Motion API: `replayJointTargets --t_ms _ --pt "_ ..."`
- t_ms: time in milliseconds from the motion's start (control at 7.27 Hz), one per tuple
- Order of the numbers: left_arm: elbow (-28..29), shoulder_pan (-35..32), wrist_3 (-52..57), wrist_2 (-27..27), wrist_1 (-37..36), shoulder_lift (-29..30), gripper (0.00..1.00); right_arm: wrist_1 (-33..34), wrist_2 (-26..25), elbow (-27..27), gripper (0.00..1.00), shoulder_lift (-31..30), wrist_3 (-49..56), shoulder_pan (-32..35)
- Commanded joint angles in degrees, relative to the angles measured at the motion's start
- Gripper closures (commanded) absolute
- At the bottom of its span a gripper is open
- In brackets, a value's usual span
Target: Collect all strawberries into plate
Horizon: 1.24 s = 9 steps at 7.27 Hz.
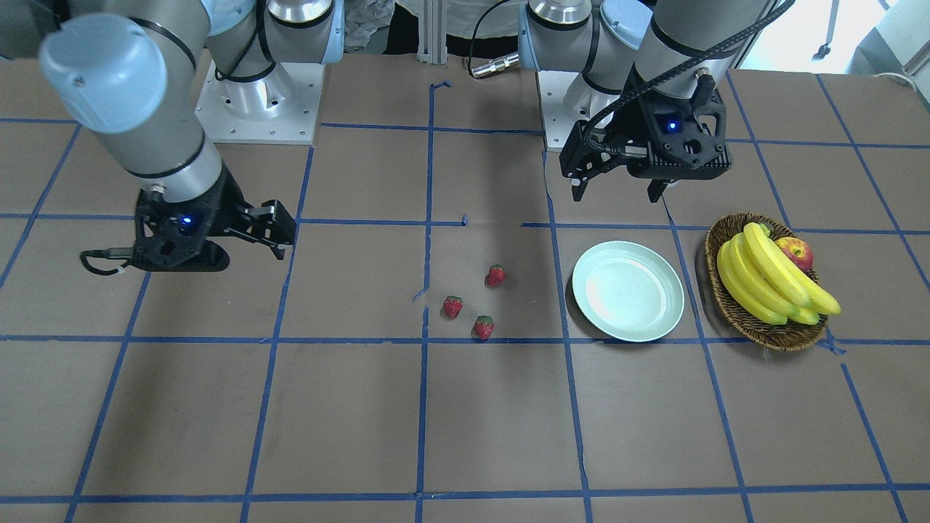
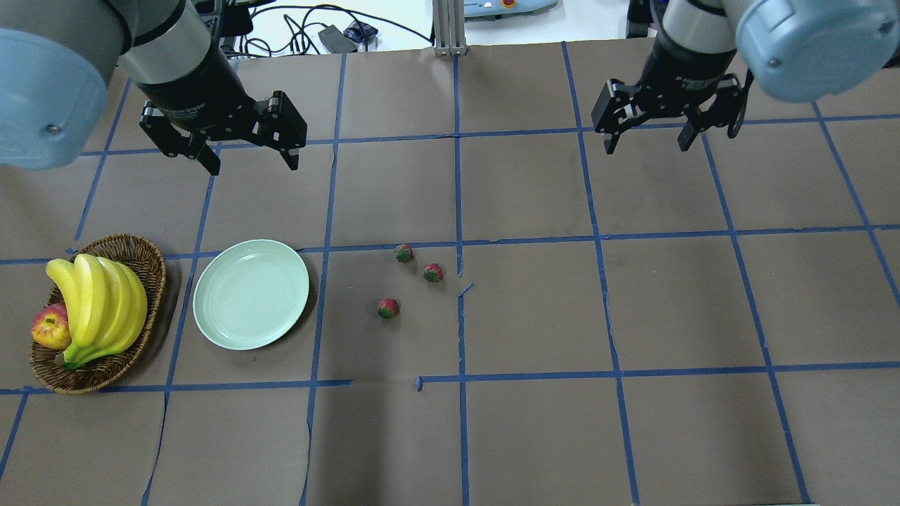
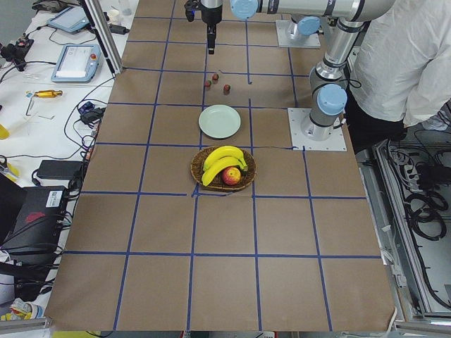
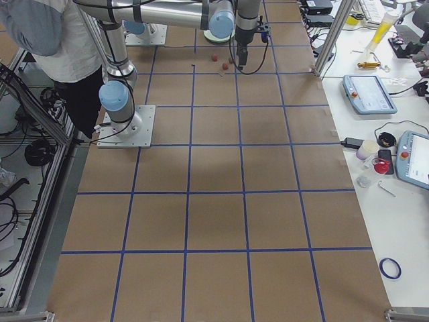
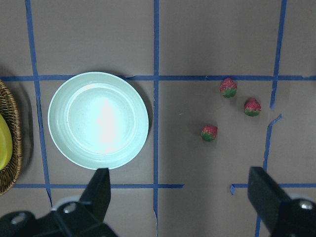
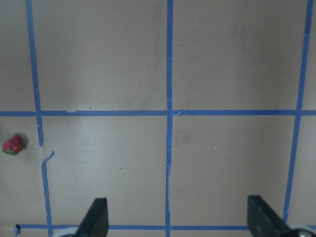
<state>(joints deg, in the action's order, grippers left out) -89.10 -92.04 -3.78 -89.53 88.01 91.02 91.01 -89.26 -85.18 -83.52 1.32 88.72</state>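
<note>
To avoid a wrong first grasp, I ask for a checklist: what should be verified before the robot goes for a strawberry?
1. Left pincer open, empty: ok.
2. Right pincer open, empty: ok.
3. Three strawberries lie apart from each other: ok.
4. Plate holds nothing in the way: ok.
5. Basket apart from plate: ok.
6. Strawberries already in plate: not ok, none yet.

Table (image 2: 534,436) covered in brown paper, gridded with blue tape (image 2: 457,176). White side bench (image 4: 395,215) carries a teach pendant (image 4: 365,94). Aluminium frame post (image 3: 102,35). Even, bright indoor light.
</note>
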Motion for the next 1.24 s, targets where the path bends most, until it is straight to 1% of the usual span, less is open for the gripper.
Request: replayJointTargets --t_ms 0,138,413,550,688,825,963,1101 --pt "0.07 -0.07 -0.97 0.15 -0.04 0.56 0.0 -1.71 -0.39 2.12 0.0 -2.96 0.18 -0.83" --pt "-0.46 -0.16 -1.06 0.15 -0.04 0.65 0.0 -1.71 -0.39 2.03 0.0 -4.62 0.0 -0.83" --pt "-1.69 -1.99 -1.06 -0.46 -0.21 1.61 0.0 -1.97 -0.48 1.77 0.0 -4.9 0.35 -0.83" --pt "-4.04 -4.7 -3.75 -0.56 -3.0 2.57 0.0 -2.06 -0.48 1.68 0.0 -4.9 0.53 -0.74" --pt "-9.72 -7.77 -7.61 -0.9 -11.2 3.63 0.0 -2.06 -0.48 1.6 0.0 -4.99 0.62 -0.83" --pt "-16.83 -10.33 -9.13 -0.91 -21.2 4.51 0.0 -1.97 -0.39 1.59 0.0 -4.99 0.53 -0.74" --pt "-21.77 -10.79 -8.71 -0.56 -29.05 6.95 0.01 -2.06 -0.39 1.51 0.0 -4.99 0.44 -0.74" --pt "-23.3 -10.97 -8.36 -0.47 -30.08 10.02 0.03 -2.06 -0.22 1.51 0.0 -5.08 0.27 -0.74"
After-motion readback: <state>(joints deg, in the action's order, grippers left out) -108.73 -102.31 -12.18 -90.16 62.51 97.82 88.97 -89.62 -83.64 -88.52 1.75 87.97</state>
